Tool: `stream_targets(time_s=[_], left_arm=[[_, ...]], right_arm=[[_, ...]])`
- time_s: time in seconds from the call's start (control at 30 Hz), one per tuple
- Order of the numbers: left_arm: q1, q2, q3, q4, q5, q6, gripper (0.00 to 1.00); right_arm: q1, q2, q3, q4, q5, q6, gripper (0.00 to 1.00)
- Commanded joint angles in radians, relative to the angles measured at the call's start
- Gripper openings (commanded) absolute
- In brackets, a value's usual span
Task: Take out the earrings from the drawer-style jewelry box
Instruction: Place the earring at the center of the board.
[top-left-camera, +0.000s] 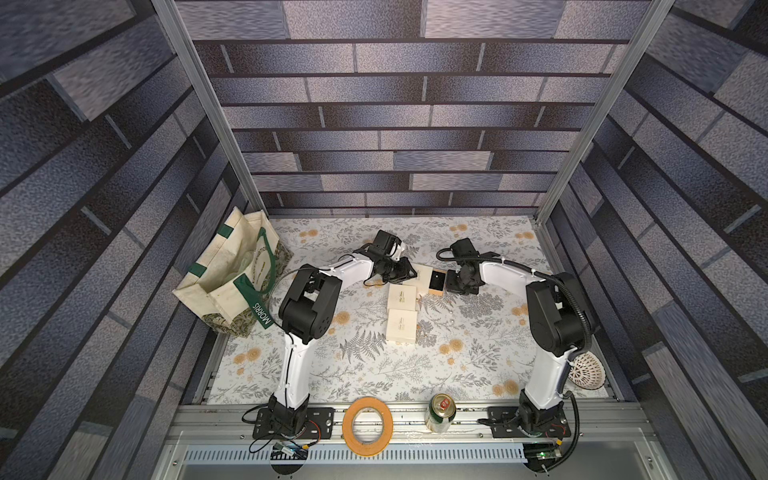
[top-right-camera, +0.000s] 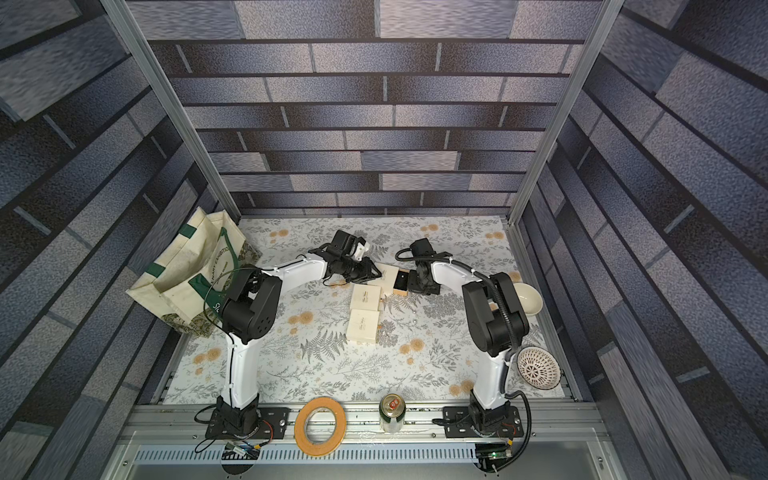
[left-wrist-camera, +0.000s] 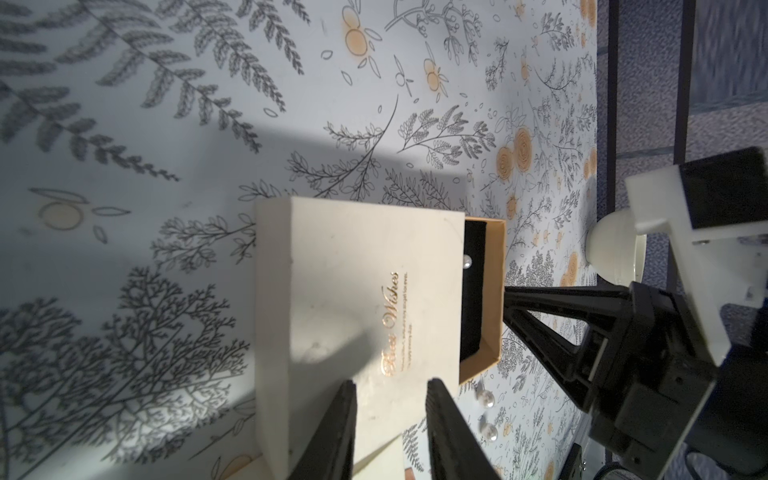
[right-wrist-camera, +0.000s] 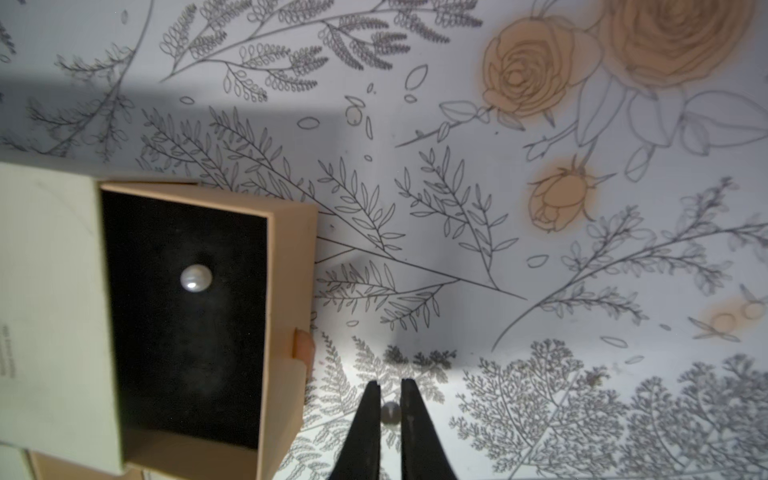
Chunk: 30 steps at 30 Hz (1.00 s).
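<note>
R end effector (right-wrist-camera: 390, 384) was nearly closed, pinching one pearl earring (right-wrist-camera: 390, 411) over the counter (right-wrist-camera: 457, 199), just right of the pulled-out drawer (right-wrist-camera: 291, 257). L end effector (left-wrist-camera: 390, 382) was part-open, tips over the cream sleeve (left-wrist-camera: 353, 282), w/ nothing gripped. A second earring (right-wrist-camera: 196, 279) sat on the drawer's black foam at far centre; two loose earrings (left-wrist-camera: 487, 402) lay on the counter beside the box.

Robot lab cell: alu frame (top-left-camera: 210, 104), printed brick backdrop (top-left-camera: 395, 124).

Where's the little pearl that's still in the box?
In the right wrist view the pearl sits on the black pad of the pulled-out tan drawer, near the cream sleeve; the drawer opens toward the right gripper.
</note>
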<state>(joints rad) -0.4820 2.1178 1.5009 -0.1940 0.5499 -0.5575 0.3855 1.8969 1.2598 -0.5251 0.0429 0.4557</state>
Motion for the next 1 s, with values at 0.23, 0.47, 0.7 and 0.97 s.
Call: stream_targets(time_s=[0.23, 0.47, 0.7, 0.97], left_arm=[[0.011, -0.015, -0.036, -0.09, -0.051, 0.004, 0.32], [0.011, -0.018, -0.04, -0.09, -0.051, 0.004, 0.32], [0.013, -0.019, -0.039, -0.09, -0.048, 0.006, 0.32], [0.013, -0.023, -0.042, -0.088, -0.05, 0.006, 0.32]], right_arm=[[-0.009, 0.033, 0.001, 0.022, -0.032, 0.005, 0.15], [-0.011, 0.034, 0.01, 0.014, -0.027, 0.001, 0.24], [-0.011, -0.01, 0.041, -0.03, -0.003, -0.02, 0.3], [-0.011, -0.065, 0.118, -0.037, -0.067, -0.071, 0.3]])
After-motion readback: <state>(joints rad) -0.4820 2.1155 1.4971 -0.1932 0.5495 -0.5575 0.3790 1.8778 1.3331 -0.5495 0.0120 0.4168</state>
